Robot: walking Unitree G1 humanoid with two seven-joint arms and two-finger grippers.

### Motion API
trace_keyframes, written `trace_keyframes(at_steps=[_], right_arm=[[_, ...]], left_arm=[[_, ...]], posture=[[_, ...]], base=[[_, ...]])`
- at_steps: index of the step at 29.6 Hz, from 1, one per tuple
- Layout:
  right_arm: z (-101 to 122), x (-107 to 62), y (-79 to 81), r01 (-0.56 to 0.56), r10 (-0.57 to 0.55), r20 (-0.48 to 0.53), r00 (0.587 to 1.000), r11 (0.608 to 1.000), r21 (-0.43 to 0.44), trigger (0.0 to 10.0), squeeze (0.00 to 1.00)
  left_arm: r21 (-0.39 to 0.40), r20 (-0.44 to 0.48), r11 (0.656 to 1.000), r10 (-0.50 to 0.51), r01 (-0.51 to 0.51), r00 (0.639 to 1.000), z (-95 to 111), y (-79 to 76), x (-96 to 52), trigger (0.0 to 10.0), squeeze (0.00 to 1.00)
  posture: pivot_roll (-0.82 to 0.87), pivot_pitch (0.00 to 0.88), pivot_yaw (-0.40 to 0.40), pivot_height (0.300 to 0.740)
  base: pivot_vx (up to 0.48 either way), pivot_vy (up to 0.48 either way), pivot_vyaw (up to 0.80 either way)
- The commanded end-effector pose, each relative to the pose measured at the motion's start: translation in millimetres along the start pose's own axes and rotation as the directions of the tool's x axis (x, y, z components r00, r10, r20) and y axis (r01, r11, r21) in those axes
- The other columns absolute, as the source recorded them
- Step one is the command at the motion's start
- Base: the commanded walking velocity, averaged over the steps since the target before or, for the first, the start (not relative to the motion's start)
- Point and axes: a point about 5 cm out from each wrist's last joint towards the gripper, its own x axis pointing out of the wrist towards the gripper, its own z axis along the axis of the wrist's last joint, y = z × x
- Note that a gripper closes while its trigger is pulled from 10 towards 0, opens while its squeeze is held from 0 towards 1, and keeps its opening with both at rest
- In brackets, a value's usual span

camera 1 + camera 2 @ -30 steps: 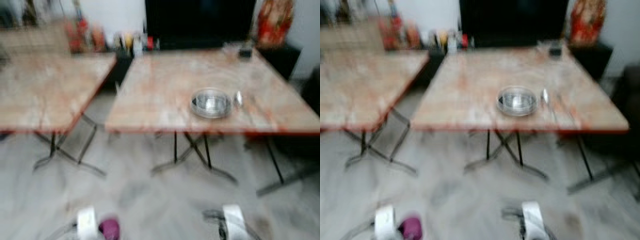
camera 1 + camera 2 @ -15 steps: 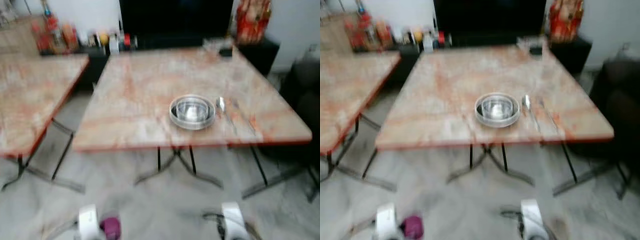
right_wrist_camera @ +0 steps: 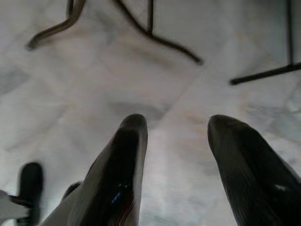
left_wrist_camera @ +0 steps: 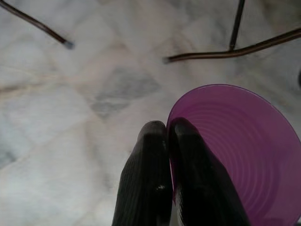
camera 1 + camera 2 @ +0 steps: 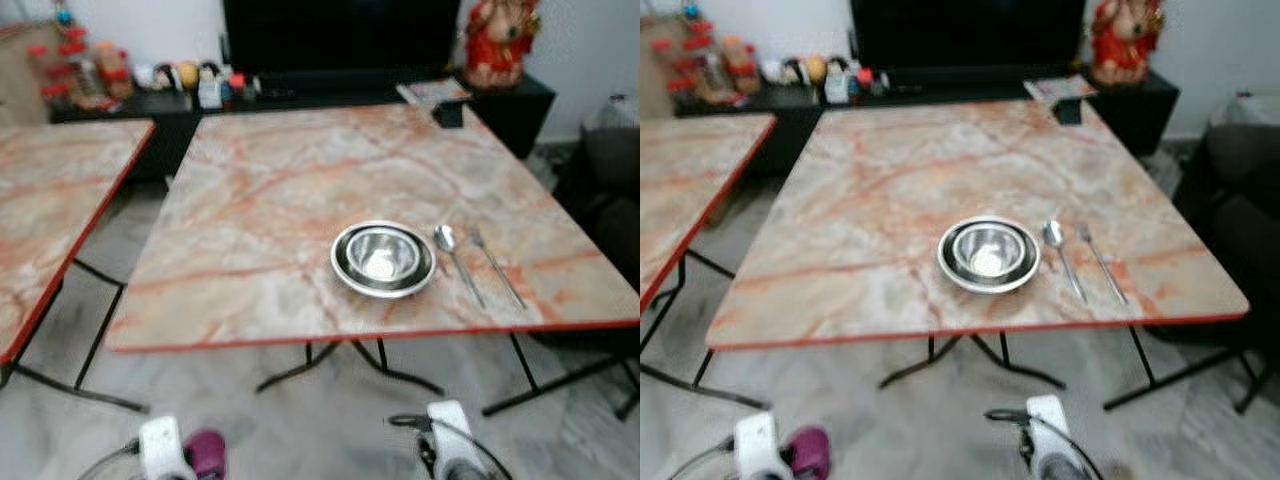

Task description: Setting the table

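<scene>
A marble-patterned table (image 5: 270,190) with a red edge stands ahead. On it, near the front right, a steel bowl sits inside a steel plate (image 5: 383,260), with a spoon (image 5: 455,255) and a fork (image 5: 494,264) lying to its right. My left gripper (image 4: 168,136) hangs low over the floor, shut on the rim of a purple cup (image 4: 240,150), which also shows at the bottom of the left eye view as the purple cup (image 5: 205,452). My right gripper (image 3: 176,127) hangs open above the floor, holding nothing.
A second marble table (image 5: 50,200) stands to the left. Behind the tables runs a dark cabinet (image 5: 340,90) with a black screen, small bottles and a red figurine (image 5: 497,40). A dark seat (image 5: 612,180) is at the right. Folding table legs (image 5: 330,365) cross the marble floor.
The camera has come closer and turned, so the table with the bowl now sits centred and sharper. Both arms still hang low; the left keeps the purple cup.
</scene>
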Motion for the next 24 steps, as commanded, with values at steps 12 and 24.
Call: trace_keyframes(at_steps=[12, 24], right_arm=[[4.3, 1.1, 13.3, -0.032, 0.032, 0.01, 0.999, 0.999, 0.004, 10.0, 0.0], [3.2, 0.8, 12.9, -0.034, 0.034, 0.007, 0.999, 0.999, 0.001, 10.0, 0.0]], left_arm=[[0.033, -0.009, 0.999, 0.04, -0.04, 0.999, -1.5, 16.2, -1.6, 10.0, 0.0], [0.029, 0.01, 0.998, 0.047, -0.047, 0.999, 2.7, 17.0, -0.7, 10.0, 0.0]], posture=[[0.01, 0.0, 0.01, 0.74], [0.01, 0.0, 0.006, 0.74]], base=[[0.0, -0.195, 0.0], [0.0, -0.404, 0.0]])
